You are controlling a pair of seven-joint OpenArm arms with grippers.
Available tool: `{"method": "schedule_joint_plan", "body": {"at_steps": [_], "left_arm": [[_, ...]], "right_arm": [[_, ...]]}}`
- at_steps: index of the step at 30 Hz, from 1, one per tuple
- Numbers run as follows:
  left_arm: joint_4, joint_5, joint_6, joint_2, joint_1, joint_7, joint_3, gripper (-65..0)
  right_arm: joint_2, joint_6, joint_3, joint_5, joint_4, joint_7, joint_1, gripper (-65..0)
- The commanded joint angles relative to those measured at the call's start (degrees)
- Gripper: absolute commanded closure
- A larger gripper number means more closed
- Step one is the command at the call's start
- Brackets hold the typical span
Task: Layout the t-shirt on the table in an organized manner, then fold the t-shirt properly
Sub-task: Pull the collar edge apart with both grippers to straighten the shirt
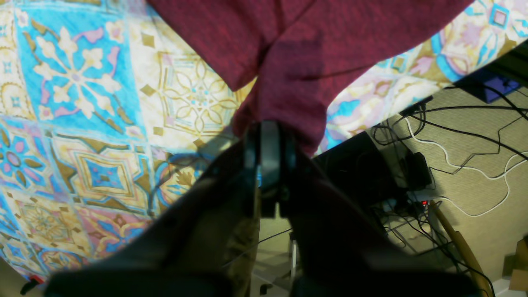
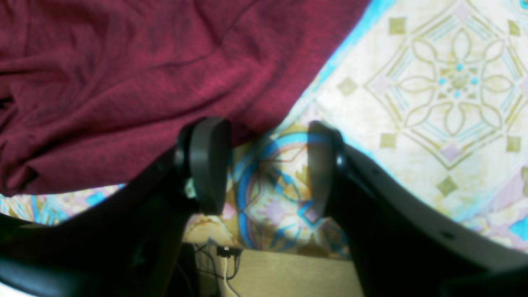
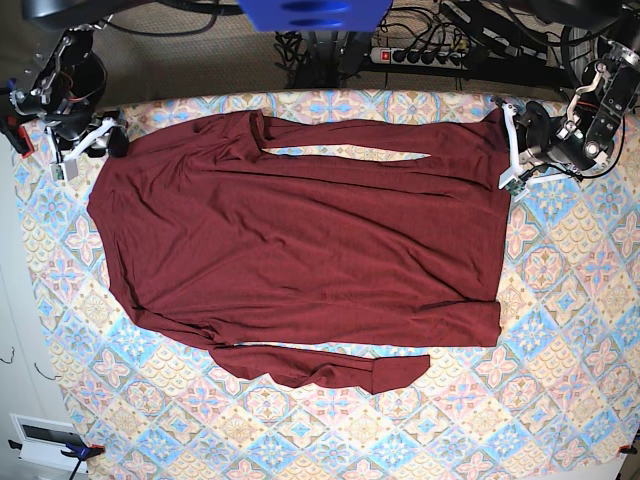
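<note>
In the base view the near part of the table (image 3: 330,440) is covered only by its cloth of blue, pink and cream tiles. A little farther lies one long sleeve (image 3: 320,368) of the t-shirt (image 3: 300,240), stretched flat along the lower edge of the body and just beside it. The dark maroon body is spread wide across the middle of the table, mostly flat, with some soft wrinkles. The second sleeve (image 3: 350,137) lies along the far edge of the body, and a narrow strip of the patterned cloth shows between them.

At the far corners stand the two arms. The left gripper (image 1: 267,136) is at the far right corner of the shirt in the base view. In the left wrist view its jaws are pressed together on a bunch of the maroon fabric, which rises a little from the table near the table edge. Behind this edge the floor with many cables (image 1: 453,136) is seen.

The right gripper (image 2: 264,165) is at the far left corner in the base view. Its two dark fingers (image 2: 206,165) stand apart, with the edge of the shirt and the patterned cloth between them. One finger is just at the hem of the shirt, and nothing is held.
</note>
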Motion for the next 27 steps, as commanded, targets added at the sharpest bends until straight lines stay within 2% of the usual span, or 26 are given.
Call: {"method": "schedule_joint_plan", "body": {"at_steps": [1, 11, 21, 24, 27], "left_arm": [[0.7, 0.0, 0.0, -1.2, -0.5, -0.3, -0.5, 0.0], [0.7, 0.0, 0.0, 0.4, -0.5, -0.3, -0.7, 0.0], [0.7, 0.1, 0.0, 1.8, -0.6, -0.3, -0.9, 0.0], [0.7, 0.1, 0.0, 1.8, -0.6, -0.3, -0.9, 0.0], [0.9, 0.1, 0.0, 1.8, -0.6, -0.3, -0.9, 0.0]], "right_arm": [[1.0, 0.2, 0.3, 0.4, 0.7, -0.3, 0.3, -29.6], [0.9, 0.2, 0.2, 0.4, 0.4, -0.2, 0.9, -29.5], [0.9, 0.2, 0.2, 0.3, -5.9, -0.4, 6.7, -28.5], [0.9, 0.2, 0.2, 0.2, -6.1, -0.4, 7.0, -21.4], [1.0, 0.2, 0.3, 0.2, -5.9, -1.7, 6.9, -8.1]]}}
